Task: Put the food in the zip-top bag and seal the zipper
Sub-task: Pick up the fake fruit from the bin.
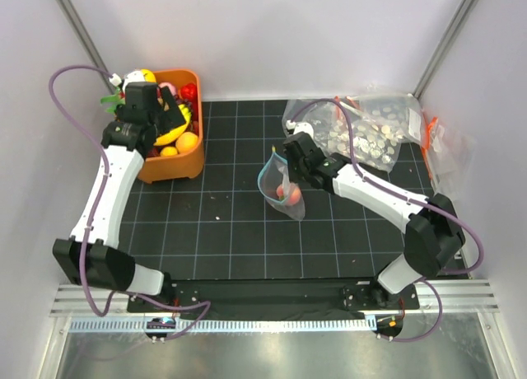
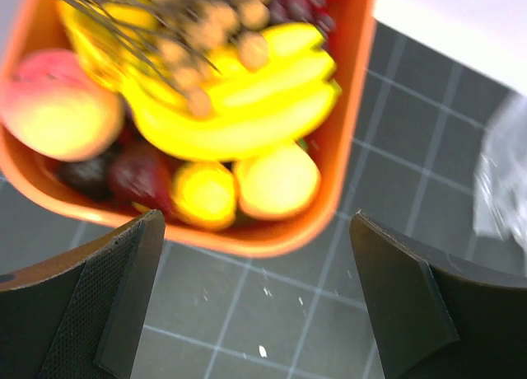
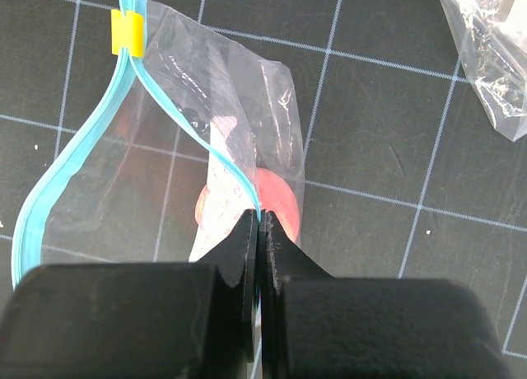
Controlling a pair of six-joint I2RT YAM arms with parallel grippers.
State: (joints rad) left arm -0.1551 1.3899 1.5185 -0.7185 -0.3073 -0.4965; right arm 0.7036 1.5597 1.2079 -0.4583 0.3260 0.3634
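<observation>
Food, loose lot, at 10 o'clock on the black gridded mat (image 1: 222, 231): a rounded orange plastic bin (image 1: 174, 168) holding a bunch of yellow toy bananas (image 2: 247, 123). There is a round pink-and-yellow peach-like toy fruit (image 2: 51, 107) at the bin's 9 o'clock. A plain orange round toy fruit (image 1: 188, 142) sits against its near wall.

Left gripper (image 2: 257, 231): hangs above the bin's near rim with fingers spread wide and nothing between them.

Small clear zip-top bag (image 3: 222, 99): at the mat's centre. Its teal-blue zipper strip (image 3: 49, 189) is parted into a wide loop, so the mouth gapes. A small yellow slider tab (image 3: 128, 31) sits where the two lips meet.

Food, bagged: a round pink-red toy fruit (image 3: 276, 199) shows through the plastic, low in the bag. Whether a second piece lies beside it I cannot tell.

Right gripper (image 3: 259, 226): at the bag's 1 o'clock, fingers pressed together on one lip of the zipper strip.

Bigger clear plastic bags speckled with white pieces (image 1: 375, 128): heaped at the mat's 2 o'clock, well apart from the small bag.
</observation>
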